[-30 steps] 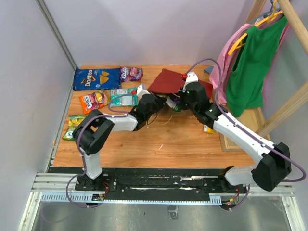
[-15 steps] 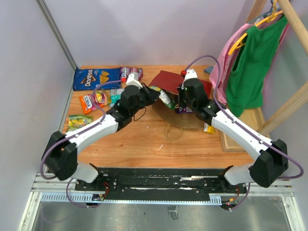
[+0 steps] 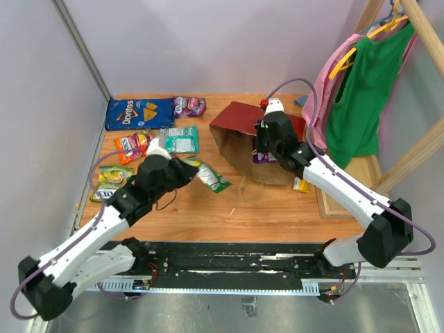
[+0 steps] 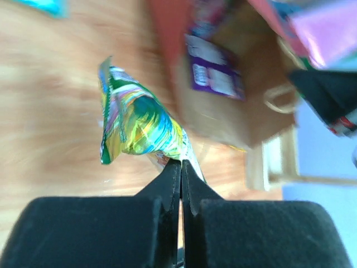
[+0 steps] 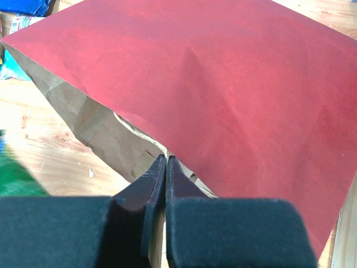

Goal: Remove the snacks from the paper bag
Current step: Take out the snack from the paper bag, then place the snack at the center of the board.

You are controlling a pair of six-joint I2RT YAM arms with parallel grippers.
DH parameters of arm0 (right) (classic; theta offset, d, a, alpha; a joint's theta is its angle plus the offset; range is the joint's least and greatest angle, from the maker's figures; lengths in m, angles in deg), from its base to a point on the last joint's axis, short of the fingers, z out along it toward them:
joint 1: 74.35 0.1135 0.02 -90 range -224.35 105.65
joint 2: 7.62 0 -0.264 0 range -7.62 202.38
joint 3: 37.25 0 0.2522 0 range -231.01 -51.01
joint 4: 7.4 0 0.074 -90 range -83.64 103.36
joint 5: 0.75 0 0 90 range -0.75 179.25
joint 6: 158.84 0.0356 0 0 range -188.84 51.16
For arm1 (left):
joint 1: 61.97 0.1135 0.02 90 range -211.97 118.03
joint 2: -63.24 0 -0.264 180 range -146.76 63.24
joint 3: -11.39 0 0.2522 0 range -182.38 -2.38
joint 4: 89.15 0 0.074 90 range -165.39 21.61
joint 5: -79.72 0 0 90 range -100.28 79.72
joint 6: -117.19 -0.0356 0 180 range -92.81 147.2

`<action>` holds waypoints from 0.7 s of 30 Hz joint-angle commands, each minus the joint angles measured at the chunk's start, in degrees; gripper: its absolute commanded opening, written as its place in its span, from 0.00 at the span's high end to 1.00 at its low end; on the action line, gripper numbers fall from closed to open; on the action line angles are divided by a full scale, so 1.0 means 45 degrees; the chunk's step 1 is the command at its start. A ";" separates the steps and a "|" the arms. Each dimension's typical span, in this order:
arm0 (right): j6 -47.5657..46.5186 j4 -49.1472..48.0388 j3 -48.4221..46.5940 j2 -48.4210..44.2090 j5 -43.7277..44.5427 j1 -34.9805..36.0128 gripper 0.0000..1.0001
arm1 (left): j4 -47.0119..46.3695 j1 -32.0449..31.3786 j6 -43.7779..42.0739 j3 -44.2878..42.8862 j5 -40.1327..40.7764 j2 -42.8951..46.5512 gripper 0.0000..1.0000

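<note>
My left gripper (image 3: pixel 187 167) is shut on the corner of a green snack packet (image 3: pixel 210 176) and holds it over the table, left of the paper bag (image 3: pixel 240 119). The packet (image 4: pixel 134 120) shows in the left wrist view above my closed fingers (image 4: pixel 181 165). My right gripper (image 3: pixel 259 143) is shut on the bag's upper rim and holds its mouth open; the wrist view shows the red side (image 5: pixel 234 84) above the pinch (image 5: pixel 166 159). A purple packet (image 3: pixel 263 157) lies inside the bag on the brown paper. It also shows in the left wrist view (image 4: pixel 215 71).
Other snacks lie at the back left: a blue Doritos bag (image 3: pixel 139 113), a purple candy bag (image 3: pixel 189 105), a teal packet (image 3: pixel 182 141), an orange packet (image 3: pixel 134 144) and a green packet (image 3: pixel 111 177). A yellow bar (image 3: pixel 300 184) lies right of the bag. Green (image 3: pixel 361 90) and pink (image 3: pixel 326 87) clothes hang at right.
My left arm has pulled back from the bag's mouth toward the near left, carrying the green packet out. My right gripper has stayed on the bag's rim.
</note>
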 commanded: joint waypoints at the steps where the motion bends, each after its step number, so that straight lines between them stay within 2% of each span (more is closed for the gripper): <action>1: 0.0294 -0.0101 -0.0313 -0.0091 0.0209 -0.0252 0.99 | 0.6082 0.0080 0.5188 0.0215 0.7645 0.2453 0.99; 3: 0.0301 -0.0101 -0.0329 -0.0056 0.0096 -0.0257 0.99 | 0.8217 0.0080 0.7221 -0.0043 0.9317 0.3132 0.99; 5: 0.0299 -0.0097 -0.0386 -0.0003 0.0060 -0.0252 0.99 | 0.9874 0.0080 0.8737 -0.0447 1.0060 0.3363 0.99; 8: 0.0405 -0.0085 -0.0426 0.0131 -0.0032 -0.0247 0.99 | 1.1987 0.0080 1.0969 -0.1344 1.0229 0.2947 0.99; 11: 0.0542 -0.0096 -0.0419 0.0225 -0.0253 -0.0236 0.99 | 1.4051 0.0080 1.2959 -0.2566 0.9669 0.1811 0.99; 15: 0.0633 -0.0060 -0.0482 0.0333 -0.0416 -0.0233 0.99 | 1.5070 0.0351 1.2744 -0.4088 0.8613 0.0150 0.99; 18: 0.0641 0.0012 -0.0535 0.0309 -0.0487 -0.0237 0.99 | 1.4804 0.2186 1.2102 -0.4049 0.7701 -0.0548 0.99; 21: 0.0594 0.0019 -0.0430 0.0186 -0.0423 -0.0215 0.99 | 1.3193 0.4800 0.9876 -0.3286 0.5931 -0.0730 0.99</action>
